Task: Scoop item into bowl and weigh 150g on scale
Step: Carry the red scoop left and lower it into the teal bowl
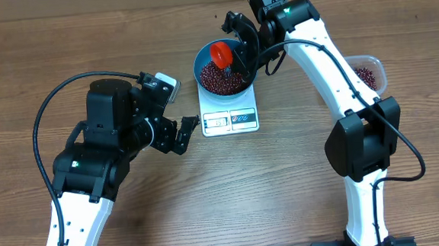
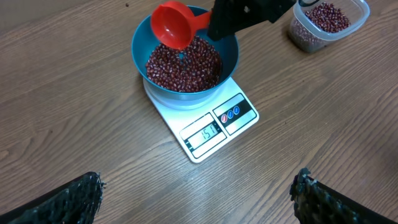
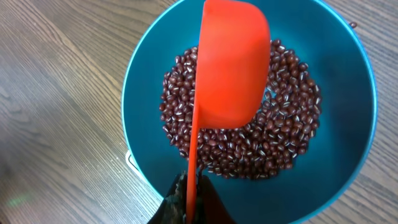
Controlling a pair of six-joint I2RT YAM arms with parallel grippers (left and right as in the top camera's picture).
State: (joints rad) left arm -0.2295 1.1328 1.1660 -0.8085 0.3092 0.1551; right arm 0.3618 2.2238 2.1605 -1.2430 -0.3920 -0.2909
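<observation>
The blue bowl (image 1: 204,63) (image 2: 142,43) (image 3: 348,93) stands on the white scale (image 1: 230,119) (image 2: 211,127) and holds a heap of dark red beans (image 1: 218,79) (image 2: 183,65) (image 3: 286,130). My right gripper (image 1: 239,51) (image 3: 191,190) is shut on the thin handle of a red scoop (image 1: 220,53) (image 2: 174,23) (image 3: 231,68), which hangs tipped over the beans inside the bowl. My left gripper (image 1: 183,134) (image 2: 198,198) stands open over bare wood, left of the scale, with nothing between its fingers.
A clear plastic tub (image 1: 368,73) (image 2: 328,23) with more beans sits on the table at the right, past the right arm. A black cable (image 1: 54,102) loops over the left arm. The wooden table (image 1: 285,195) surrounds everything.
</observation>
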